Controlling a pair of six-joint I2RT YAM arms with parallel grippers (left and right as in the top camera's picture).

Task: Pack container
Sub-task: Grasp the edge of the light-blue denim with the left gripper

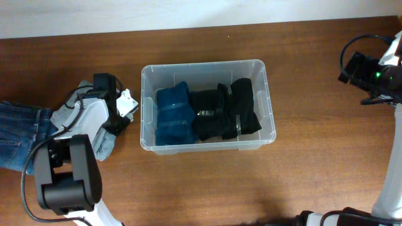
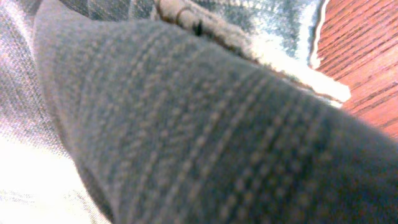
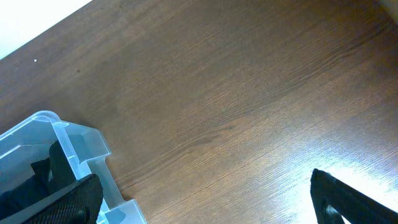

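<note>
The clear plastic container (image 1: 204,65) stands mid-table and holds a folded blue garment (image 1: 173,116) and two black rolled garments (image 1: 210,113), (image 1: 245,103). Its corner shows in the right wrist view (image 3: 74,143). My left gripper (image 1: 118,108) is pressed down into a pile of clothes left of the container. Grey ribbed knit cloth (image 2: 205,137) fills its wrist view and hides the fingers. My right gripper (image 3: 202,196) is wide open and empty above bare table, far right of the container (image 1: 359,69).
Blue jeans (image 1: 16,135) and a light grey garment (image 1: 105,143) lie at the left edge under the left arm. Denim with a frayed pale hem (image 2: 261,37) shows behind the knit cloth. The wall runs along the back of the table.
</note>
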